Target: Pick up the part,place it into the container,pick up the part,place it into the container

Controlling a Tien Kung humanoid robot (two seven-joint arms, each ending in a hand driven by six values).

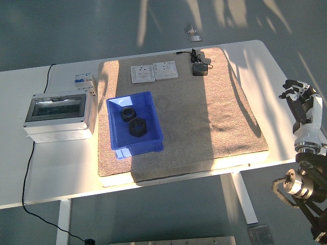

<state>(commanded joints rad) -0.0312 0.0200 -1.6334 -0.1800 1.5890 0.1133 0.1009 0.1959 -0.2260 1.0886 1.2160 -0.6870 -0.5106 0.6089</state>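
Both black parts (133,121) lie in the unlabelled blue container (152,133).

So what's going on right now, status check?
Right hand empty, fingers relaxed, off the table's right edge. Left hand out of view. Both black parts in the blue bin. Nothing in the way.

Light: strong warm sunlight falls over the mat (204,117) and the right part of the white table (265,66).
Shade: the middle of the mat is in cool shadow, with the blue container (134,125).
Shadows: thin dark streaks cross the table on the right; long ones lie on the far floor (76,30).
Glare: the table's near right edge looks almost washed out.
Sharpness: everything is in focus, without blur.
Edges: no clear distortion.
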